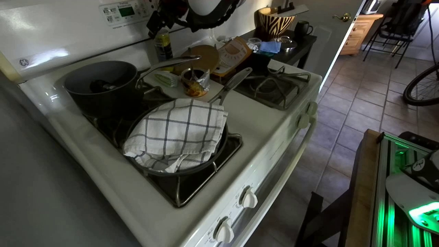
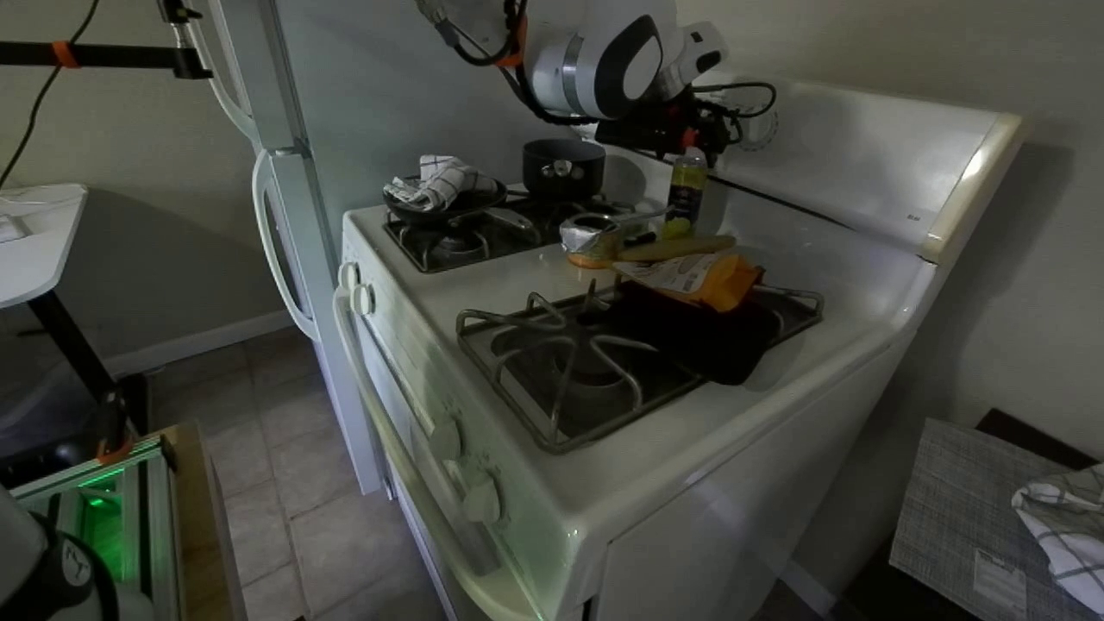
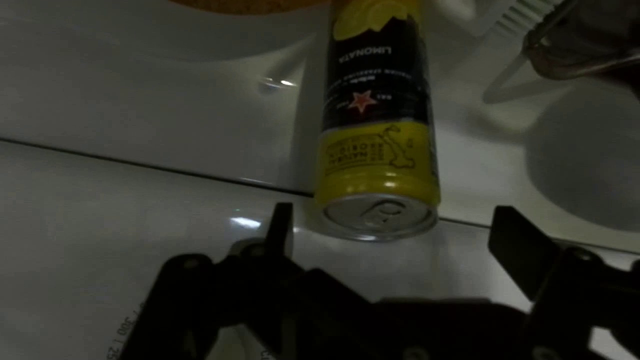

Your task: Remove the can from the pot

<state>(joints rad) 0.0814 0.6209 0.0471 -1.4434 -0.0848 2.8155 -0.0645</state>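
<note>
The can [image 3: 380,150], yellow with a dark band and a metallic top, stands on the stovetop outside the pot. It also shows in both exterior views [image 1: 164,46] [image 2: 684,190], by the stove's back panel. The dark pot [image 1: 103,97] sits on the back burner beside it and also shows in an exterior view [image 2: 565,168]. A small unclear dark shape lies inside the pot. My gripper [image 3: 391,220] is open and empty. Its fingers are on either side of the can's top, with gaps on both sides. In an exterior view the gripper [image 2: 711,138] is by the can's upper end.
A pan with a checkered cloth [image 1: 178,133] sits on the front burner. A foil-topped jar [image 1: 193,84], a round board [image 1: 202,56] and an orange bag [image 1: 236,56] lie near the can. The pot's handle [image 1: 169,62] reaches toward the can. The back panel [image 1: 68,34] rises behind.
</note>
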